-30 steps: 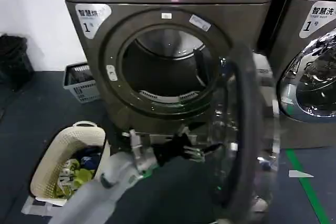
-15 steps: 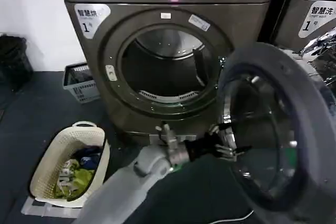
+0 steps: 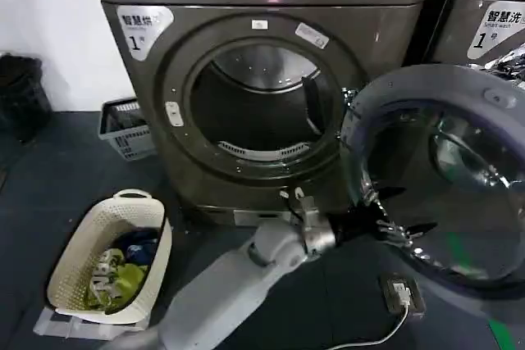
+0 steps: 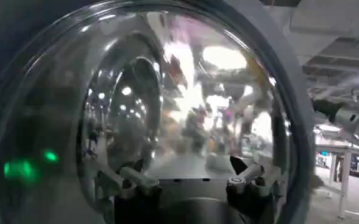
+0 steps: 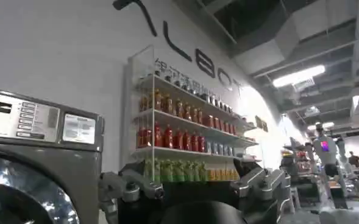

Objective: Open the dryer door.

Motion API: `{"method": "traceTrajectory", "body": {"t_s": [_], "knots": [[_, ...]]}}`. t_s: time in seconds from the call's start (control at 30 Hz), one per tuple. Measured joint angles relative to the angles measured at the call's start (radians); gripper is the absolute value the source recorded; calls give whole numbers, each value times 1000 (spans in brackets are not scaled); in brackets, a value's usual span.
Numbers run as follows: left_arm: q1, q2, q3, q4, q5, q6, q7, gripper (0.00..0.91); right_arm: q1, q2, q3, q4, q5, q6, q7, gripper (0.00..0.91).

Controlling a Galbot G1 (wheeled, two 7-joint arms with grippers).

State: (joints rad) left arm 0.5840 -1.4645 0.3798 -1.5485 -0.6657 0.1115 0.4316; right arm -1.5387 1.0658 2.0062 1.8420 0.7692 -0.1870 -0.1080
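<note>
The door [image 3: 439, 174] hangs wide open on the right side of the dryer [image 3: 262, 88], inner glass dome turned toward us, drum mouth [image 3: 261, 108] fully exposed. The left gripper [image 3: 392, 223] reaches across from low centre to the door's near lower rim, its dark fingers [image 3: 408, 230] spread apart against the glass. In the left wrist view the fingers [image 4: 247, 172] stand parted right at the dome [image 4: 167, 103], nothing pinched between them, so this reads as a push with open fingers, not a grasp. Whether they actually touch the glass, I can't tell.

By my reading the job is nearly done: the door looks close to the end of its swing. The way to finish well is to keep pressure light and follow the door's arc about the hinge, not shove straight ahead, because curved glass invites a slip. Ease off before the hinge stops hard, then draw the arm back clear of the rim.

In the right wrist view the right gripper [image 5: 194, 182] is raised and idle, fingers apart and empty, facing a wall with shelves of bottled drinks. A laundry basket [image 3: 111, 252] sits on the floor, near left, well clear of the swing.
</note>
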Motion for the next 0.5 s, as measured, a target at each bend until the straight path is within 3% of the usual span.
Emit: {"method": "traceTrajectory", "body": {"t_s": [0.5], "knots": [[-36,-139,38,146,165,-94,-48,907,-30,-5,34,-15,3,2,-15,907]]}}
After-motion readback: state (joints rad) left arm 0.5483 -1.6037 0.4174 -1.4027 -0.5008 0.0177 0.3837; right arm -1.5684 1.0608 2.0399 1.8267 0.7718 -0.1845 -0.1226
